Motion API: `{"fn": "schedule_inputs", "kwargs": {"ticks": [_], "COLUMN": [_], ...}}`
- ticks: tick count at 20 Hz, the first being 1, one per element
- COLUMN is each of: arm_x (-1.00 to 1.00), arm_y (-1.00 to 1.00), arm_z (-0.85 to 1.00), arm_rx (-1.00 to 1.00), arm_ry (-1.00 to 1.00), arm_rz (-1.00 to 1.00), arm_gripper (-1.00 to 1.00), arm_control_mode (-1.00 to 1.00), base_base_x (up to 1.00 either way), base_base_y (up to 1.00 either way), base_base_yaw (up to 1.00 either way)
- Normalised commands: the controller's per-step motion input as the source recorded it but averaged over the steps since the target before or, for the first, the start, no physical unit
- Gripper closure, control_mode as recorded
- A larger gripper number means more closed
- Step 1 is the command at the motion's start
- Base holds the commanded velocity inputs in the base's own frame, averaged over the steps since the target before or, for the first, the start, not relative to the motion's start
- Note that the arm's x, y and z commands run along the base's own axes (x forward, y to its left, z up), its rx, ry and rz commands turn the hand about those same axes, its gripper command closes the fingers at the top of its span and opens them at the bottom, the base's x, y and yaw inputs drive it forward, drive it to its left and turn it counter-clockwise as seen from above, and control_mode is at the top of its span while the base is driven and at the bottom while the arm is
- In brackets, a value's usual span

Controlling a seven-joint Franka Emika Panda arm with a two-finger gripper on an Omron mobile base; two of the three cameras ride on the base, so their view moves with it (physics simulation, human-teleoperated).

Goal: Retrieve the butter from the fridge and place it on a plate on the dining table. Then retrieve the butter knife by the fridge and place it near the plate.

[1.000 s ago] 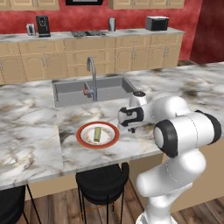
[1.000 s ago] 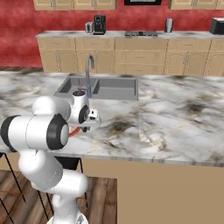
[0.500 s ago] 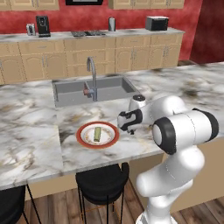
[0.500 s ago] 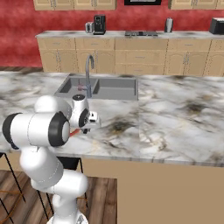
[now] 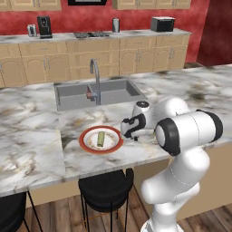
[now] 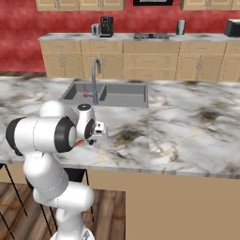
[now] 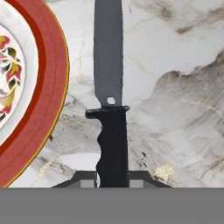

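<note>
- Across the middle of both base views I see the dining table (image 5: pixel 36 136), its marble top cut off at the left and right edges; the sunken sink (image 5: pixel 72 96) with its tap (image 5: pixel 95 77) sits in the upper centre.
- At lower right of the left base view the arm (image 5: pixel 186 131) rises, folds at its big elbow and reaches left, the hand pointing down at the marble just right of the plate (image 5: pixel 100 140).
- In the right base view my own forearm blocks the plate; I see just a red sliver at the left centre of the frame, beside the wrist.
- In the hand view the plate is cut off by the left edge, so I see a red rim arc and a bit of patterned centre.
- The butter (image 5: pixel 100 138) lies on the plate's centre in the left base view.
- The butter knife (image 7: pixel 110 100) stands up the middle of the hand view, beside the plate's rim and apart from it; whether it touches the marble I cannot tell.
- The gripper (image 7: pixel 112 180) is clamped narrow on the knife's black handle, whose lower end is hidden at the bottom of the frame.
- Compared with a second ago, the hand has shifted a little left toward the plate in the left base view; plate and butter have not moved.
</note>
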Motion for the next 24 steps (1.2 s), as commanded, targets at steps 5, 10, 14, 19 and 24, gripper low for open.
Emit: {"fn": "schedule_inputs", "kwargs": {"ticks": [5,10,14,19,24], "arm_x": [0.12,0.11,0.08,0.09,0.00], "arm_y": [0.01,0.09,0.07,0.06,0.00], "arm_z": [-0.14,-0.02,0.00,-0.02,-0.15], "arm_rx": [0.00,0.00,0.00,0.00,0.01], "arm_ry": [0.00,0.00,0.00,0.00,0.00], "arm_rz": [0.00,0.00,0.00,0.00,0.00], "arm_gripper": [1.00,1.00,1.00,1.00,1.00], "arm_control_mode": [-1.00,-1.00,-1.00,-1.00,-1.00], "base_base_x": [0.00,0.00,0.00,0.00,0.00], "base_base_y": [0.00,0.00,0.00,0.00,0.00], "base_base_yaw": [0.00,0.00,0.00,0.00,0.00]}}
